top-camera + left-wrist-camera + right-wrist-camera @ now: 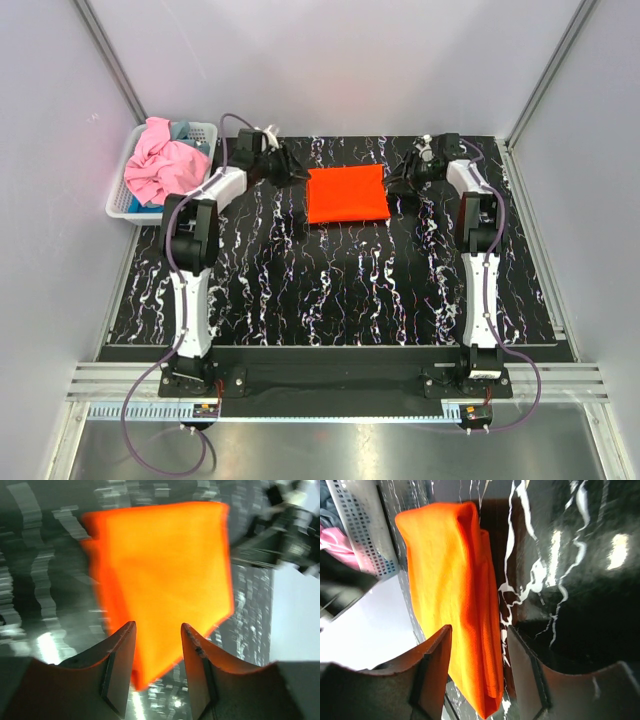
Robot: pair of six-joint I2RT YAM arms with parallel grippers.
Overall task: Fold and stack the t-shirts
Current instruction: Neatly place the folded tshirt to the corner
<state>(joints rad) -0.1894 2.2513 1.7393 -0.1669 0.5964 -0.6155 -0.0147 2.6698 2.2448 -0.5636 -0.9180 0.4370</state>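
A bright orange t-shirt (346, 194) lies folded into a flat rectangle on the far middle of the black marbled table (330, 290). My left gripper (298, 170) hovers at its left edge, jaws apart. In the left wrist view the orange t-shirt (165, 570) lies flat below and beyond the open left gripper (157, 627). At the shirt's right edge my right gripper (395, 175) also stands open. The right wrist view has the orange t-shirt's (450, 580) folded edge under the right gripper (477, 630), not pinched. A pink t-shirt (160, 165) is bunched in the basket over a blue-grey one (187, 130).
The white lattice basket (125, 208) stands off the table's far left corner, and its wall shows in the right wrist view as the basket (360, 525). White enclosure walls close in the back and both sides. The arm bases sit at the near edge.
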